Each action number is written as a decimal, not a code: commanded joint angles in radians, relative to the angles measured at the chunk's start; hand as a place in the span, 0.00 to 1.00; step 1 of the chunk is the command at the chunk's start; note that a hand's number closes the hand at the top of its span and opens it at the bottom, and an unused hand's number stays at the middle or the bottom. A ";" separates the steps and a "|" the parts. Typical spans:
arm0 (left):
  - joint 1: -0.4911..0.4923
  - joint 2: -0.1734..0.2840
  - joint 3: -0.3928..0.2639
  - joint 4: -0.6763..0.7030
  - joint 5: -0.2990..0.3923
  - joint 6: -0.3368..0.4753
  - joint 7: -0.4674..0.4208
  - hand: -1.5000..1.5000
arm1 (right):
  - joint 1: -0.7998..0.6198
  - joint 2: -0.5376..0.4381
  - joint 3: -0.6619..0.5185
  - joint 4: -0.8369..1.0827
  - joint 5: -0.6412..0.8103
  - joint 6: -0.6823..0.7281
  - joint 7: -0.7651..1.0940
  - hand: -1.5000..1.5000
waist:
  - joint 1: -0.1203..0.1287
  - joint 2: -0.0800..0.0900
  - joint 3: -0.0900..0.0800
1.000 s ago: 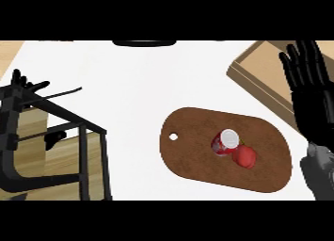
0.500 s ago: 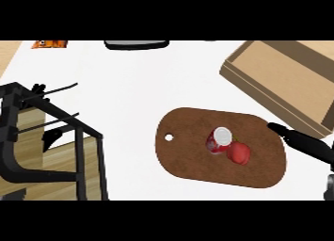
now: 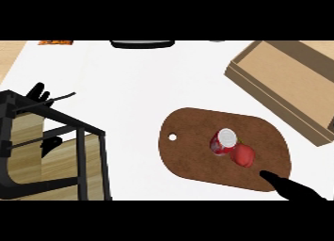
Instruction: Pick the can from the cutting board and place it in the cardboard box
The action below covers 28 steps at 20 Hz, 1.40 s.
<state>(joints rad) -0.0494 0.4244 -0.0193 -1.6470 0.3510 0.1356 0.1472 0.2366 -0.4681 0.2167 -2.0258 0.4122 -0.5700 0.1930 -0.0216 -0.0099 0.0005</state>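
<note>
A red can (image 3: 224, 141) with a silver top stands upright on the brown cutting board (image 3: 197, 160), right of the view's middle. A red round fruit (image 3: 243, 156) touches the can's near-right side. The open cardboard box (image 3: 294, 84) lies at the upper right, beyond the board. My right hand (image 3: 291, 187) comes in at the lower right, open; one dark finger lies over the board's near-right edge, apart from the can, and another shows as a strip at the right edge. My left hand (image 3: 39, 92) rests at the far left, fingers up, partly behind a black frame.
A black metal frame (image 3: 51, 117) over a wooden unit (image 3: 65, 157) fills the lower left. A dark round object (image 3: 142, 44) sits at the counter's far edge, with a small orange item (image 3: 55, 42) to its left. White counter (image 3: 128, 94) lies between frame and board.
My right hand has dropped from upright beside the box to the board's near-right edge, fingers toward the can. The can and the fruit have not moved; the left hand has shifted a little to the right.
</note>
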 commanded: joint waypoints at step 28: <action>0.006 -0.006 0.044 0.044 0.049 -0.072 0.056 0.50 | -0.501 0.140 0.233 0.052 0.112 0.796 1.237 0.00 | 0.036 0.010 -0.003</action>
<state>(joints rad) -0.0714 0.4091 -0.0117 -1.6461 0.3738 0.0697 0.1772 -0.1992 -0.3796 0.4278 -2.0012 0.5199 0.1363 1.1937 0.0160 -0.0032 0.0053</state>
